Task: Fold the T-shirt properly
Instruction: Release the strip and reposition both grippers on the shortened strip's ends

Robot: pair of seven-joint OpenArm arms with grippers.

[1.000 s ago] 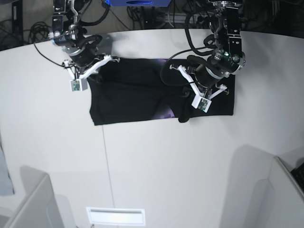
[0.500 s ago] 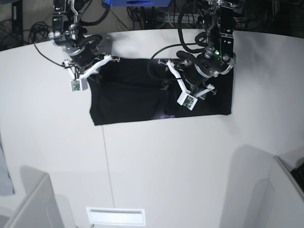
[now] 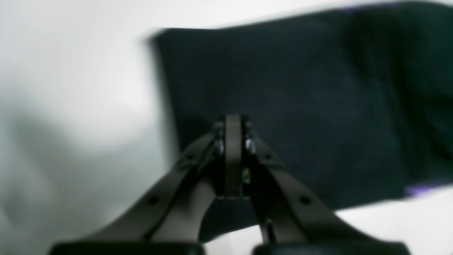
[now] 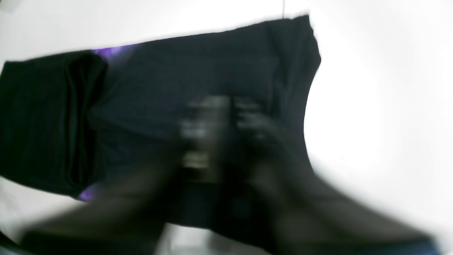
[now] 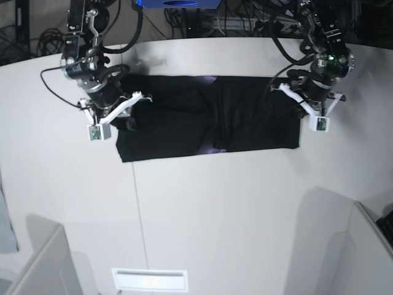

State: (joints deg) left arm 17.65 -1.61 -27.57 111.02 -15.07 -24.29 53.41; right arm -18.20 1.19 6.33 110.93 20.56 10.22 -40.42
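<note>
The black T-shirt [image 5: 184, 129] lies flat as a long folded strip across the white table [image 5: 202, 215], with a bit of purple print [image 5: 215, 149] showing at its front edge. My left gripper [image 5: 301, 114] hovers at the strip's right end. In the left wrist view it [image 3: 231, 124] is shut with nothing in it, above the T-shirt [image 3: 300, 106]. My right gripper [image 5: 126, 117] is over the strip's left end. In the blurred right wrist view its fingers [image 4: 208, 120] look parted, above the T-shirt [image 4: 159, 78], holding nothing.
Cables [image 5: 202, 21] and a blue box [image 5: 178, 3] crowd the table's far edge. Grey partitions [image 5: 37, 258] stand at the front left and at the front right [image 5: 362, 246]. A white slot [image 5: 149, 279] sits at the front edge.
My left arm has swung from the shirt's middle to its right end, and its gripper opened, then shut empty. The right gripper has begun to open and shifted nearer.
</note>
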